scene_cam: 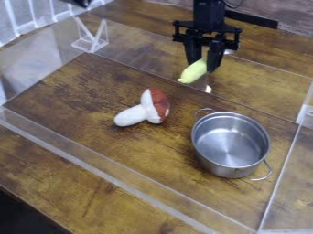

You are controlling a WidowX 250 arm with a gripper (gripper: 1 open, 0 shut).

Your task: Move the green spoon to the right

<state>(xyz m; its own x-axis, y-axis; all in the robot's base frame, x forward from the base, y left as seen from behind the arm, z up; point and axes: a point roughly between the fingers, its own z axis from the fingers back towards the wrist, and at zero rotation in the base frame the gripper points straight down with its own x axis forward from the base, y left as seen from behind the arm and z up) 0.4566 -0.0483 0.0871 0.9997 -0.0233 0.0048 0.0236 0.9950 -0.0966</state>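
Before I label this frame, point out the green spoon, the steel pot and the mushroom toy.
green spoon (192, 71), camera view, middle of its body
steel pot (229, 165), camera view, near rim
mushroom toy (132, 115), camera view, white stem

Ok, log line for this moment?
gripper: shut on green spoon | spoon: airborne, behind steel pot | mushroom toy: on table
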